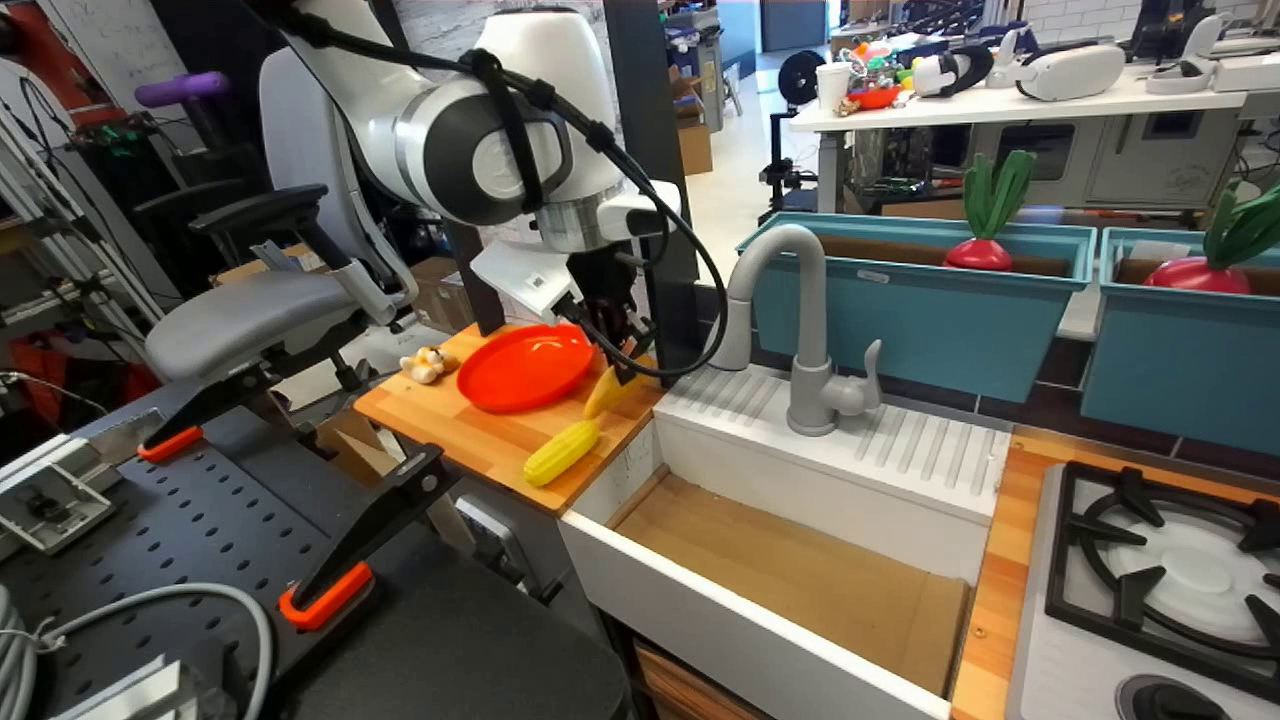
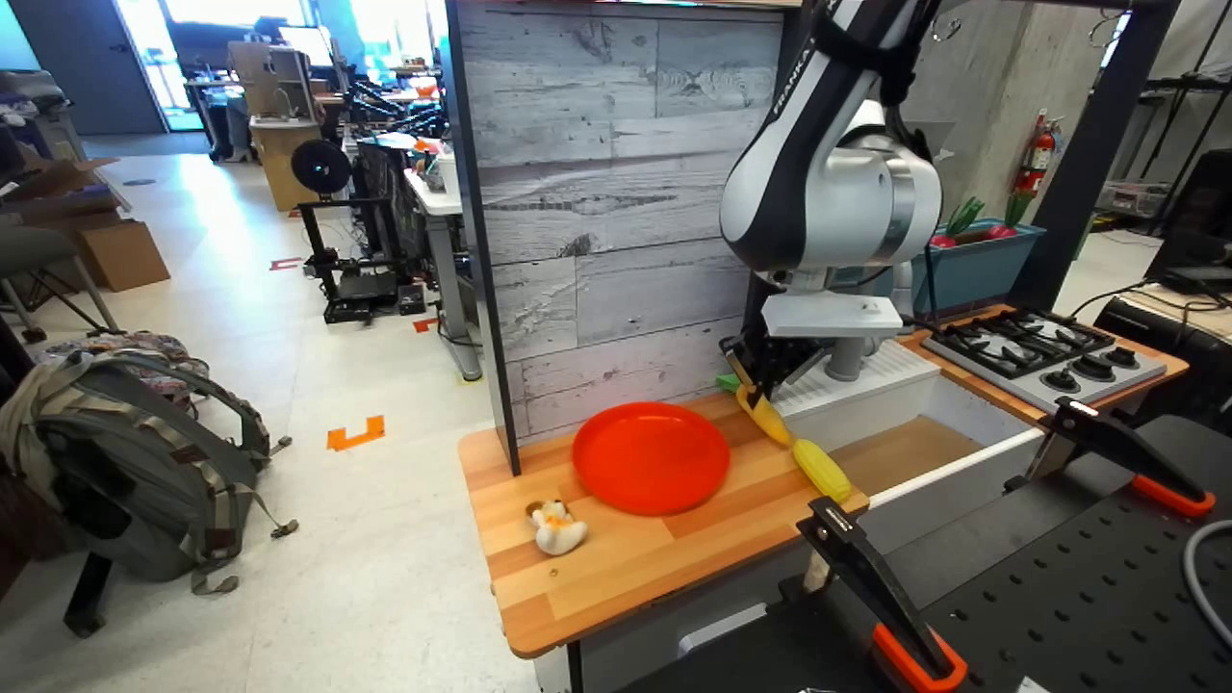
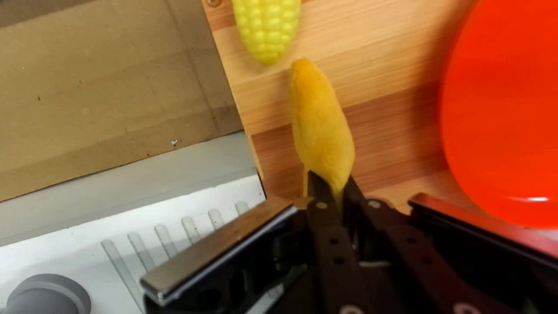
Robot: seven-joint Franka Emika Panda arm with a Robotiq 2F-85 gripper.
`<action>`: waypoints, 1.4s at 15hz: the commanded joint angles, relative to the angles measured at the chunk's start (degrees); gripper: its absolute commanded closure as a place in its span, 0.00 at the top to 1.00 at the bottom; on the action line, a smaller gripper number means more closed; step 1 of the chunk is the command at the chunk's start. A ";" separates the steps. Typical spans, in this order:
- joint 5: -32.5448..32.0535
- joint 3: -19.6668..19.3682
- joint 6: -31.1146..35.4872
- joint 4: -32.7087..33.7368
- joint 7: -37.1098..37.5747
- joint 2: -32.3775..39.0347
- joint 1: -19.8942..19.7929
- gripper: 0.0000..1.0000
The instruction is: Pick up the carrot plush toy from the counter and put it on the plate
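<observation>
The carrot plush toy [image 3: 322,126] is yellow-orange and tapering, over the right edge of the wooden counter beside the sink. It shows in both exterior views [image 1: 603,392] [image 2: 767,421], its tip pointing toward a yellow corn toy. My gripper [image 3: 331,179] is shut around its thicker end, with the fingers pinching it from both sides. The gripper also shows in the exterior views [image 1: 627,365] [image 2: 753,387]. A bit of green [image 2: 729,383] shows behind the fingers. I cannot tell whether the carrot touches the counter. The empty red plate [image 2: 651,457] lies beside it, also in the wrist view [image 3: 501,122].
The corn toy [image 1: 560,453] lies at the carrot's tip on the counter [image 2: 616,577]. A small white-and-orange toy [image 2: 556,534] sits beyond the plate. The sink [image 1: 780,570] and grey faucet [image 1: 810,330] stand next to the counter. A wood-pattern wall panel [image 2: 626,241] rises behind the plate.
</observation>
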 commanded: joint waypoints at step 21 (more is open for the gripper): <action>0.29 10.95 -10.77 -0.99 -6.84 -5.36 -1.30 0.02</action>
